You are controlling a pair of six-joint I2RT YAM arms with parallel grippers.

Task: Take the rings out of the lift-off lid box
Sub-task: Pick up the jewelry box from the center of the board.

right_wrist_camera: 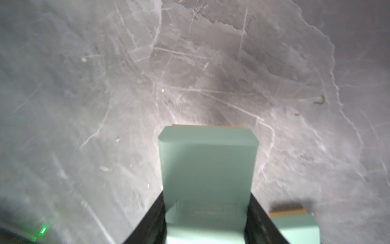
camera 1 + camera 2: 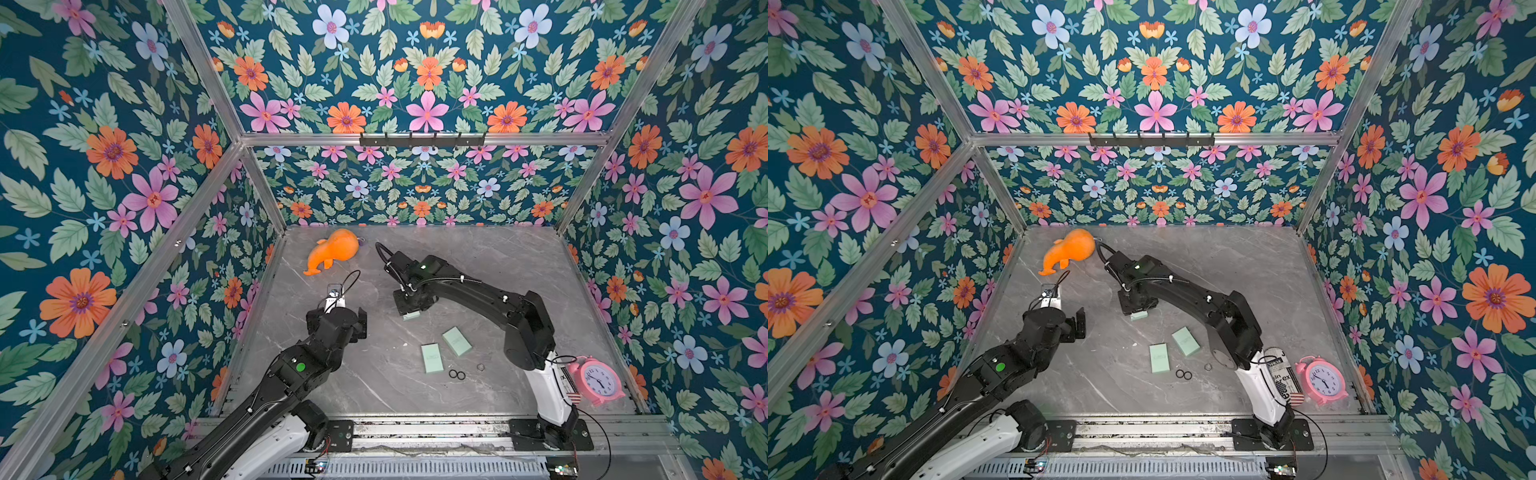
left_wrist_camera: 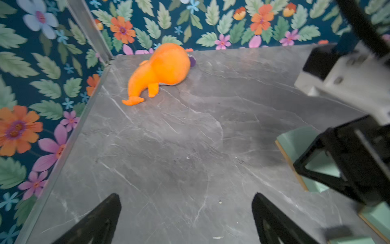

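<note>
An orange plush toy (image 2: 334, 249) lies at the far left by the back wall and plays no part in the job. The left pincer (image 3: 185, 197) hangs spread wide above the bare grey surface (image 2: 478, 257), pinching nothing.

Right of it, the right pincer (image 1: 206, 198) points down at a mint-green box (image 1: 207, 160). Its wrist view shows both jaws pressed against the box's long sides, so it pinches the box.

Toward the front lie two more mint-green pieces (image 2: 432, 358). Next come the rings, two black rings (image 2: 457, 374) touching each other and a silvery ring (image 2: 481, 367) nearby, all on the surface and outside any box. A pink alarm clock (image 2: 600, 380) stands at the far right.

I judge the step in hand to be carrying the lifted box toward the left pincer. The next move calls for the left pincer to grip the box in the air, so that both can pull it apart. Whether any rings remain inside is hidden.
</note>
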